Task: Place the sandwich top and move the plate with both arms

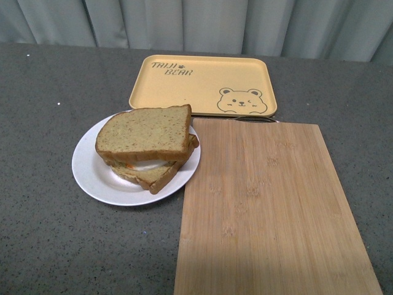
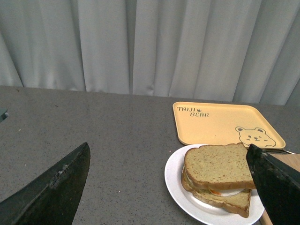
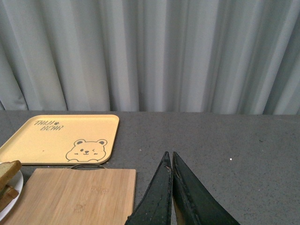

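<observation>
White plate (image 1: pixel 89 175), sandwich top (image 1: pixel 146 132) over lower slice (image 1: pixel 155 178)

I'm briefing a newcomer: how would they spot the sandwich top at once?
Find the bamboo cutting board; a white plate sits beside its left edge. The sandwich top is the uppermost bread slice there, with white filling and another slice beneath.

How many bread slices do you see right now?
2, both stacked on the plate: the sandwich top uppermost, the lower slice beneath it with white egg between. None seems hidden.
</observation>
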Controlling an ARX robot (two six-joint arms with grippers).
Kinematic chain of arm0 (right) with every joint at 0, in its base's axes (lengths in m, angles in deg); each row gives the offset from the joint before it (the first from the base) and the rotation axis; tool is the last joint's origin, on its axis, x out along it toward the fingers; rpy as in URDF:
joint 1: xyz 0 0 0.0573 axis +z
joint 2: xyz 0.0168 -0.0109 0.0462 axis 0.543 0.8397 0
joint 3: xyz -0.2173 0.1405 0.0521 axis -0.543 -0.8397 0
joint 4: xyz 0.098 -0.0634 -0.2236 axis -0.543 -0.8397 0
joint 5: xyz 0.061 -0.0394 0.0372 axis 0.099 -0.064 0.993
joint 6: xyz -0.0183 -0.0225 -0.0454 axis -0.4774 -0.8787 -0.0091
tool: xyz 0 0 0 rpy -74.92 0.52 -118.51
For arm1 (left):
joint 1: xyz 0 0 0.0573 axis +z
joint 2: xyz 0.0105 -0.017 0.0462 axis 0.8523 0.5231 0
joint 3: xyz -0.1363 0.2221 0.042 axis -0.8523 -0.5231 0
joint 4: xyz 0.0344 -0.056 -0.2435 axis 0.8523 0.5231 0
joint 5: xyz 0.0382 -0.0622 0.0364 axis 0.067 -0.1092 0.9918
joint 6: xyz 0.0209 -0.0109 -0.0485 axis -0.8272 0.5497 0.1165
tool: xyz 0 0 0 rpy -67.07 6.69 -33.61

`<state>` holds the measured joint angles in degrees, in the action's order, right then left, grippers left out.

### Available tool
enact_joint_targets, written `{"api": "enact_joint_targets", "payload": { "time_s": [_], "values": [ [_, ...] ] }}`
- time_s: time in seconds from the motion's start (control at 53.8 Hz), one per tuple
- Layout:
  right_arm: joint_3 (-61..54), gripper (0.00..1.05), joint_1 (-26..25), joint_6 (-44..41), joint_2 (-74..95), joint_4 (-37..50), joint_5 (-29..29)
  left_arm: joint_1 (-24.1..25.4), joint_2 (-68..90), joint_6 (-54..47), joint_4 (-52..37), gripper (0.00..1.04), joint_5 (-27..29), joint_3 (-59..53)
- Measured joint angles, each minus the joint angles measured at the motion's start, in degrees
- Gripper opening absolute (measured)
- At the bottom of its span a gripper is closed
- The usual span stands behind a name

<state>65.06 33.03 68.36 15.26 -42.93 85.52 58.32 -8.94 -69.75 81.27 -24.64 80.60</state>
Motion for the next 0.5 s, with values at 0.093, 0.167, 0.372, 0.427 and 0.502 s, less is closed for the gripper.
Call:
{"api": "enact_joint_targets", "payload": {
  "time_s": [0.093,0.167,0.372,0.427,0.502],
  "values": [
    [0.0,0.01,0.0,0.0,-2.7,-2.6,0.0,0.0,0.0,0.0,0.0,0.98,0.0,0.0],
    [0.0,0.01,0.0,0.0,-4.3,-4.2,0.0,0.0,0.0,0.0,0.0,0.98,0.0,0.0],
    [0.0,0.01,0.0,0.0,-9.1,-8.8,0.0,0.0,0.0,0.0,0.0,0.98,0.0,0.0],
    [0.0,0.01,0.0,0.0,-10.5,-10.1,0.0,0.0,0.0,0.0,0.0,0.98,0.0,0.0],
    [0.0,0.01,0.0,0.0,-12.2,-11.8,0.0,0.0,0.0,0.0,0.0,0.98,0.0,0.0]
  ]
}}
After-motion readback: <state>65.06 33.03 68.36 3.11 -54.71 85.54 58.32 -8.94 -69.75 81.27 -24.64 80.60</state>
